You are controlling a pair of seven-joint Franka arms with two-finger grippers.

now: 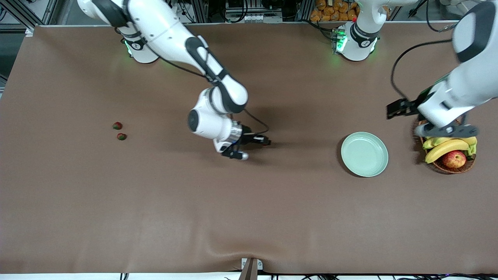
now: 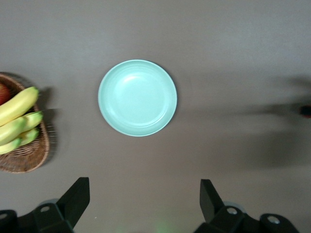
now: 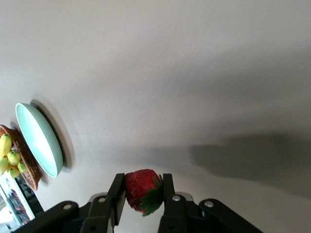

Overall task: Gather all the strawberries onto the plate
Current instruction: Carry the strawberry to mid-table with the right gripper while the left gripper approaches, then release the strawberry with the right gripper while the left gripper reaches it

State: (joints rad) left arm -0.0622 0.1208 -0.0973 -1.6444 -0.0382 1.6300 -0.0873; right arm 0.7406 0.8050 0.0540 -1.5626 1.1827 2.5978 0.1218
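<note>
My right gripper [image 3: 142,188] is shut on a red strawberry [image 3: 140,189] with a green cap, pinched between both fingers. In the front view this gripper [image 1: 265,140] hangs over bare table, between the plate and the loose berries. Two more strawberries [image 1: 117,125] [image 1: 121,136] lie close together toward the right arm's end of the table. The pale mint-green plate [image 1: 364,154] [image 2: 137,97] [image 3: 40,141] has nothing in it. My left gripper [image 2: 144,195] is open and holds nothing; it moves high above the bare table, near the plate [image 1: 445,130].
A brown wicker basket [image 1: 465,166] [image 2: 29,158] holds bananas [image 1: 445,147] and a red-yellow apple [image 1: 454,159], beside the plate at the left arm's end. A brown cloth covers the whole table.
</note>
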